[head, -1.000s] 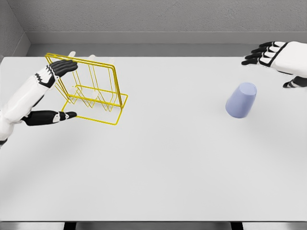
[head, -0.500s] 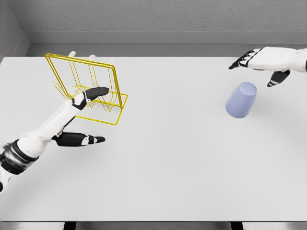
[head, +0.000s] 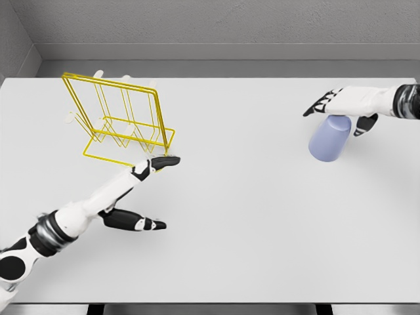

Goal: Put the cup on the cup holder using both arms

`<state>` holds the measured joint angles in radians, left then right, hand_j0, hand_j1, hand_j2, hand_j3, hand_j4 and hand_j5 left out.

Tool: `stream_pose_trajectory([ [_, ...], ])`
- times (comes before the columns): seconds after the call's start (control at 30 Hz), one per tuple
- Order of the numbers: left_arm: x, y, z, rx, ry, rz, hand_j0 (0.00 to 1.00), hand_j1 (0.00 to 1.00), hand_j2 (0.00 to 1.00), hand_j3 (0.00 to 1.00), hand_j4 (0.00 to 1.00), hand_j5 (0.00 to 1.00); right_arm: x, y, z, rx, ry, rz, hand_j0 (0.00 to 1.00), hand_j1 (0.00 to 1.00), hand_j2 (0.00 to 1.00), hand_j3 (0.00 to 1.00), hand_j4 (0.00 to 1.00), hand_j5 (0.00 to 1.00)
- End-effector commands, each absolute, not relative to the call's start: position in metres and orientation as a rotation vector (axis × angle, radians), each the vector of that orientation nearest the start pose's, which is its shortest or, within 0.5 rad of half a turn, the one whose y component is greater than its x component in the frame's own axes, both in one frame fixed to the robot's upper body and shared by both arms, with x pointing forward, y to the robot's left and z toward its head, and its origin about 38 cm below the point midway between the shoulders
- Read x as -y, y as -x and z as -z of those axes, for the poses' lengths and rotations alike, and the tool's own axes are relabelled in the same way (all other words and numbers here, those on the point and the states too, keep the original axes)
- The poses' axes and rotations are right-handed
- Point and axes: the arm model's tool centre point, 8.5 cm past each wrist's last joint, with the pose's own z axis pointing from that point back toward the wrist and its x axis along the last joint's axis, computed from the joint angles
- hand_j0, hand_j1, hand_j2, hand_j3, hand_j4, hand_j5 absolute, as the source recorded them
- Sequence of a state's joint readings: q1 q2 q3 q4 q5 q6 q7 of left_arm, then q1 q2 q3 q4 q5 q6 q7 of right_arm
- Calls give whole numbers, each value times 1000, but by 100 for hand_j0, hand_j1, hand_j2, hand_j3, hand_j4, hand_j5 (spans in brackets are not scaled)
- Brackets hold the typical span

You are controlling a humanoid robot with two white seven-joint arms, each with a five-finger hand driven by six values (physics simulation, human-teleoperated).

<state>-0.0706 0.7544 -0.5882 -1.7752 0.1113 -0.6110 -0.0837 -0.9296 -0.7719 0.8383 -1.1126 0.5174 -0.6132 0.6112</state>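
Fingers of right hand [head: 342, 105] arch over cup [head: 329, 138], unclosed.

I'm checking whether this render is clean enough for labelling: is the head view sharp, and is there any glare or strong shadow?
Head view: sharp throughout, with no glare on the white table. Lighting is even and soft; the cup and the yellow cup holder cast only faint shadows. The holder's thin wires look slightly jagged. Both the left hand and the right hand have crisp edges.
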Motion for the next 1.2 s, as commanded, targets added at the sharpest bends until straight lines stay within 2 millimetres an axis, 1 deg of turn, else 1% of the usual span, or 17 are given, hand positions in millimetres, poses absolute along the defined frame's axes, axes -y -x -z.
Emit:
stream_pose_trajectory([
  [0.0, -229, -291, -132, 1890, 430, 1118, 100, 100, 100, 100, 100, 100, 338, -494, -210, 997, 509, -2207, 99, 99, 99, 99, 99, 99],
  [0.13, -222, -286, -128, 1841, 578, 1071, 100, 100, 100, 100, 100, 100, 341, -494, -206, 978, 512, -2210, 98, 98, 98, 98, 98, 98],
  [0.27, -225, -290, -133, 1842, 650, 942, 100, 100, 100, 100, 100, 100, 341, -492, -203, 975, 505, -2210, 95, 95, 95, 95, 95, 95],
  [0.33, -226, -295, -128, 1770, 642, 901, 100, 100, 100, 100, 100, 100, 341, -493, -204, 975, 506, -2210, 93, 93, 93, 93, 93, 93],
  [0.4, -227, -299, -125, 1724, 630, 887, 100, 100, 100, 100, 100, 100, 341, -492, -203, 972, 504, -2211, 83, 83, 83, 83, 83, 83],
  [0.47, -222, -301, -121, 1687, 633, 865, 100, 100, 100, 100, 100, 100, 341, -492, -202, 970, 503, -2212, 79, 79, 79, 79, 79, 79],
  [0.5, -221, -302, -119, 1672, 627, 864, 100, 100, 100, 100, 100, 100, 341, -492, -201, 969, 502, -2213, 79, 79, 79, 79, 79, 79],
  [0.53, -220, -304, -117, 1668, 627, 855, 100, 100, 100, 100, 100, 100, 341, -491, -201, 969, 499, -2212, 74, 74, 74, 74, 74, 74],
  [0.6, -220, -307, -108, 1652, 616, 835, 100, 100, 100, 100, 100, 100, 342, -491, -199, 966, 497, -2213, 74, 74, 74, 74, 74, 74],
  [0.8, -224, -312, -104, 1644, 597, 826, 100, 100, 100, 100, 100, 100, 340, -491, -201, 971, 501, -2217, 71, 71, 71, 71, 71, 71],
  [0.83, -224, -312, -104, 1646, 597, 827, 100, 100, 100, 100, 100, 100, 340, -491, -201, 971, 501, -2217, 68, 68, 68, 68, 68, 68],
  [0.97, -219, -316, -100, 1650, 597, 811, 100, 100, 100, 100, 100, 100, 342, -492, -205, 979, 511, -2210, 64, 64, 64, 64, 64, 64],
  [1.03, -219, -316, -99, 1648, 599, 807, 100, 100, 100, 100, 100, 100, 344, -492, -207, 980, 517, -2205, 60, 60, 60, 60, 60, 60],
  [1.07, -218, -316, -99, 1649, 601, 807, 100, 100, 100, 100, 100, 100, 345, -492, -208, 980, 519, -2203, 56, 56, 56, 56, 56, 56],
  [1.1, -216, -316, -96, 1646, 604, 797, 100, 100, 100, 100, 100, 100, 346, -492, -209, 982, 520, -2201, 55, 55, 55, 55, 55, 55],
  [1.13, -218, -317, -93, 1638, 597, 793, 100, 100, 100, 100, 100, 100, 347, -492, -211, 988, 522, -2195, 53, 53, 53, 53, 53, 53],
  [1.17, -216, -318, -91, 1636, 599, 784, 100, 100, 100, 100, 100, 100, 349, -493, -218, 1007, 539, -2179, 53, 53, 53, 53, 53, 53],
])
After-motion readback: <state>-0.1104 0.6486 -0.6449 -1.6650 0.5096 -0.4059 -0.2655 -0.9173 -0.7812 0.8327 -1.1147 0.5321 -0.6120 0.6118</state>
